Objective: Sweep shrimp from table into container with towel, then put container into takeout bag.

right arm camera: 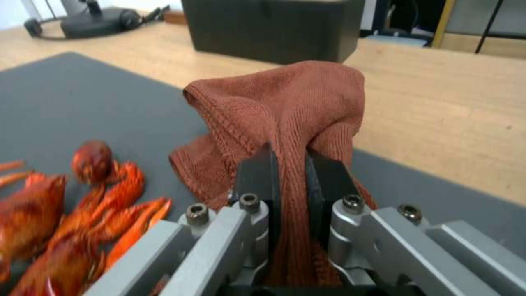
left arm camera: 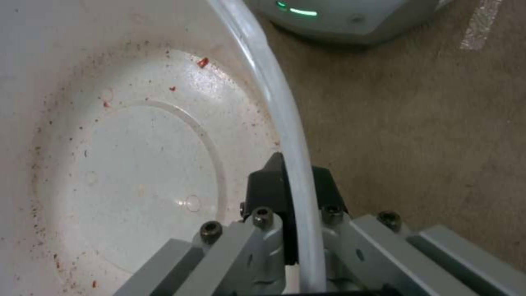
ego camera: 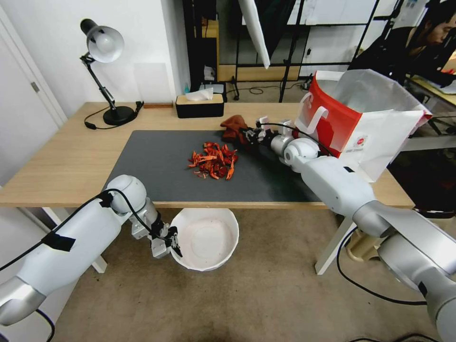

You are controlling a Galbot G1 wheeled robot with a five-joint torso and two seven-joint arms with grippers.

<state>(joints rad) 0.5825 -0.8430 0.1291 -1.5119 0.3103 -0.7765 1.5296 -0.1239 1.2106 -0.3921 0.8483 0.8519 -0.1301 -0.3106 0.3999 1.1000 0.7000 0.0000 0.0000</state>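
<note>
Below the desk [ego camera: 71, 161] edge, left gripper [ego camera: 172, 243] clamps the light bowl's [ego camera: 205, 240] rim; right gripper [ego camera: 251, 134] pinches the soft, bunched towel [ego camera: 233, 126] behind the loose, brittle-looking shrimp [ego camera: 214, 160].

White walls [ego camera: 142, 57] are enclosing the room, tan carpet [ego camera: 266, 304] is covering the floor, and black metal racks [ego camera: 294, 42] are standing at the back.
</note>
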